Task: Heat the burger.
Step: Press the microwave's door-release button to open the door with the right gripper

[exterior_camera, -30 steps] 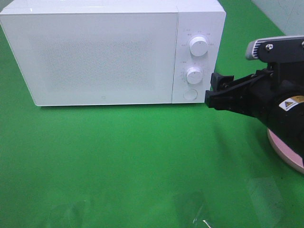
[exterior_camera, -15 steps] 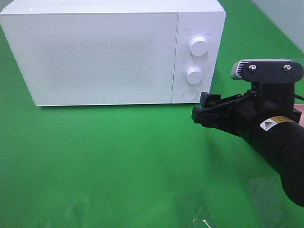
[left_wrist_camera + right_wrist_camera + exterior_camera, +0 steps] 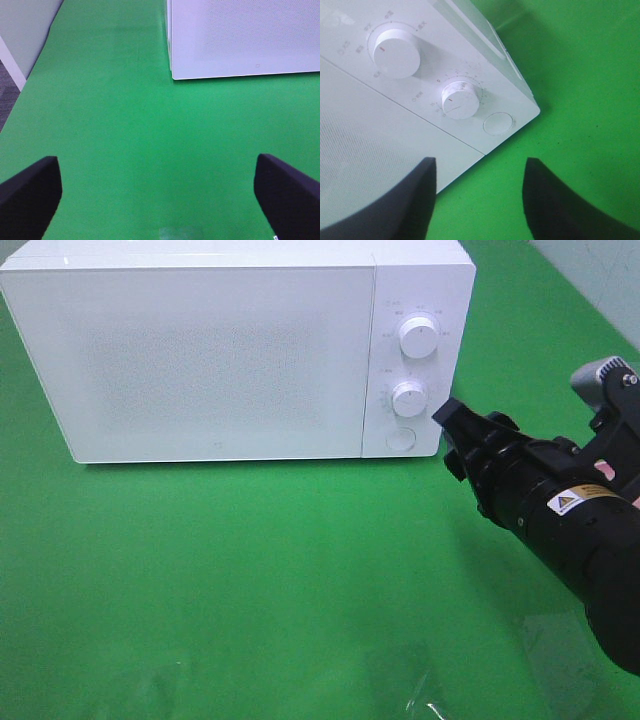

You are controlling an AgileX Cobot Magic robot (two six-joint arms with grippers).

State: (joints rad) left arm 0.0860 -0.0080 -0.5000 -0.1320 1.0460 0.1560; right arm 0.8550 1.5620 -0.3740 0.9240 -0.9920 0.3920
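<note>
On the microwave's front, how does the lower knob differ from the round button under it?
The lower knob stands out from the front of the microwave; the round button sits flat, nearly flush. The lower knob carries a grey pointer line and has tick marks printed around it; the round button is plain, with no marks around it. The lower knob also looks somewhat wider than the round button. Both are white, round and set in the microwave's front.

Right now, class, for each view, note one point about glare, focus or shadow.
Exterior high: glare patches on the table, microwave door washed out. Left wrist: left pincer dark and blurred. Right wrist: right pincer blurred, knobs sharp.
</note>
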